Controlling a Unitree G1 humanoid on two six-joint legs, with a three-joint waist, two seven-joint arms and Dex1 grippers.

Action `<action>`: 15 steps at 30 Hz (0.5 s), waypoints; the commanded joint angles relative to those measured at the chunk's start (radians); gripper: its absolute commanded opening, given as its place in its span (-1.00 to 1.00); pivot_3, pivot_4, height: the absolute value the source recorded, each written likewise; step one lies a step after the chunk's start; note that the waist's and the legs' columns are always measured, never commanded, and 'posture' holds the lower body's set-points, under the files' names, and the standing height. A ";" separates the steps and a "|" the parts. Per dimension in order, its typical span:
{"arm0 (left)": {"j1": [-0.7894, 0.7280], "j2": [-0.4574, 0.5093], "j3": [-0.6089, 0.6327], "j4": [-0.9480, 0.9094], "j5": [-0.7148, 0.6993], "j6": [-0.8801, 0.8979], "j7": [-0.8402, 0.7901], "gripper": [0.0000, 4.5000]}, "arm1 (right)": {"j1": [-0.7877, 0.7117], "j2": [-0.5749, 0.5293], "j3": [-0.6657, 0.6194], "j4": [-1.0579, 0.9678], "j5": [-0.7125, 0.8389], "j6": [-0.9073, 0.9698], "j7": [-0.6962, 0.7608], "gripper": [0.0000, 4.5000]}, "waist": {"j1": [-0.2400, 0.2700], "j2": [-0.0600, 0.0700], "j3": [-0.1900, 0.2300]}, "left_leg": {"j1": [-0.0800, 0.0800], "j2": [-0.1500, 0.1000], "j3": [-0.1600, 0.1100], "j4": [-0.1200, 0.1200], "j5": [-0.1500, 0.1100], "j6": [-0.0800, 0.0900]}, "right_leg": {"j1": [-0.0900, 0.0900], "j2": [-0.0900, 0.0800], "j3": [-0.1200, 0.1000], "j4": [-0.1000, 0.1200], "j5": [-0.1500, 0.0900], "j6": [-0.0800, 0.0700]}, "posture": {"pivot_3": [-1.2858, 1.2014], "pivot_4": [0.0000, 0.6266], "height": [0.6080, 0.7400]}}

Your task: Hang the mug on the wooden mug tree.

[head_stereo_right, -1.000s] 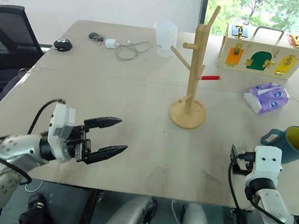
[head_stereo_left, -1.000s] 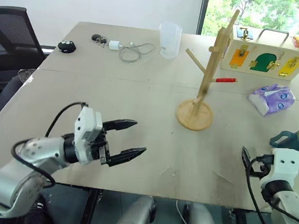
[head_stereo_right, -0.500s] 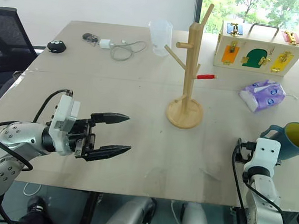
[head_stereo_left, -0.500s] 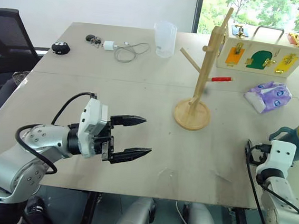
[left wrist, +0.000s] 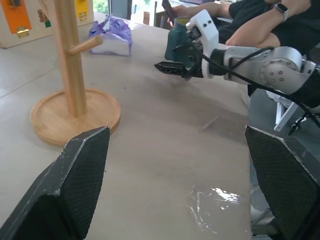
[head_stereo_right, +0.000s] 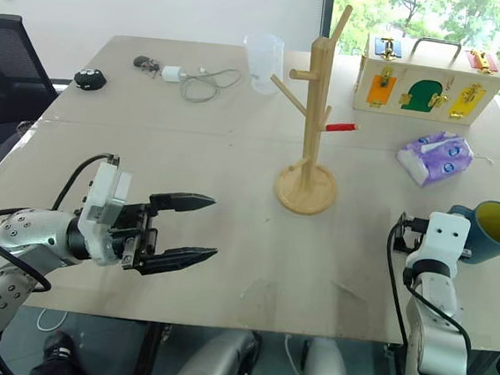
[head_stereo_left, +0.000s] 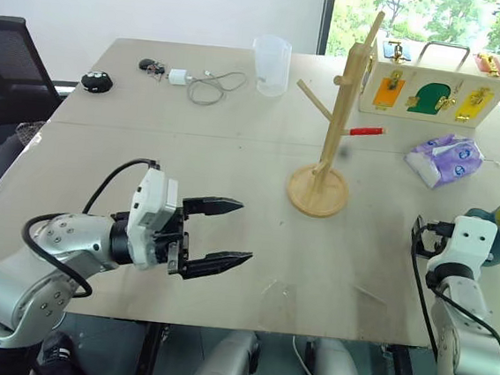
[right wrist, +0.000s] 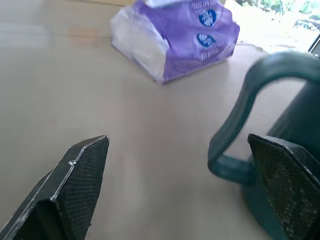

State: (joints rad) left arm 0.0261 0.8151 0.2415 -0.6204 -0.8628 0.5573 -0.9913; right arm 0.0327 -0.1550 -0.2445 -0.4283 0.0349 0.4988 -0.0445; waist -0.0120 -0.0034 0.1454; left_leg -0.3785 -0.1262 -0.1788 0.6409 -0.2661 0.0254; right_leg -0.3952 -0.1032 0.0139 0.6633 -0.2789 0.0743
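Note:
The teal mug [head_stereo_right: 492, 236] with a yellow inside stands by the table's right edge, its loop handle [right wrist: 234, 120] turned toward my right gripper [right wrist: 177, 140]. That gripper is open; the handle sits in the gap, close to one finger [right wrist: 285, 185], and contact cannot be made out. In the left wrist view the right gripper [left wrist: 172, 67] shows in front of the mug [left wrist: 178, 42]. The wooden mug tree [head_stereo_right: 315, 114] stands mid-table on its round base [head_stereo_left: 318, 192]. My left gripper [head_stereo_left: 244, 233] hovers open and empty over the near left of the table, pointing right.
A purple tissue pack [head_stereo_left: 447, 162] lies beyond the mug. A wooden latch box [head_stereo_left: 432, 85], a clear measuring cup [head_stereo_left: 271, 65] and a charger cable [head_stereo_left: 208, 84] sit at the back. A person's arms [left wrist: 240, 15] show past the right edge.
My right gripper has moved forward along the table's right edge, closer to the mug's handle. The left gripper has moved a little. The camera view has shifted slightly.

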 commanded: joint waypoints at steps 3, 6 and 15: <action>-0.004 0.010 0.034 -0.035 -0.020 -0.019 -0.010 0.96 | -0.062 0.003 0.002 -0.042 -0.022 0.044 -0.035 1.00 | -0.001 0.000 0.000 | 0.000 0.001 0.001 0.000 0.000 0.000 | 0.000 0.000 0.000 0.000 0.000 0.000 | 0.03 -0.52 1.00; 0.000 0.011 0.038 -0.036 -0.014 -0.023 -0.011 0.96 | -0.085 0.010 -0.002 -0.034 -0.031 0.063 -0.055 1.00 | 0.000 0.000 0.000 | 0.000 0.001 0.001 0.000 0.000 0.000 | 0.000 0.000 0.000 0.000 0.000 0.000 | 0.03 -0.52 1.00; 0.021 0.013 0.057 -0.037 -0.005 -0.035 -0.016 1.00 | -0.071 0.012 -0.009 -0.047 -0.058 0.121 -0.072 -0.31 | -0.001 0.000 0.000 | 0.000 0.002 0.003 0.000 0.000 0.000 | -0.001 0.000 0.002 0.000 0.000 0.000 | 0.03 -0.52 1.00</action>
State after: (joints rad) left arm 0.0449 0.8163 0.2679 -0.6208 -0.8656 0.5425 -0.9998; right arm -0.0466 -0.1387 -0.2436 -0.4290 -0.0112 0.6115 -0.1063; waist -0.0130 -0.0035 0.1453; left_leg -0.3785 -0.1242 -0.1759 0.6408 -0.2661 0.0254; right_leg -0.3962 -0.1030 0.0158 0.6633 -0.2785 0.0737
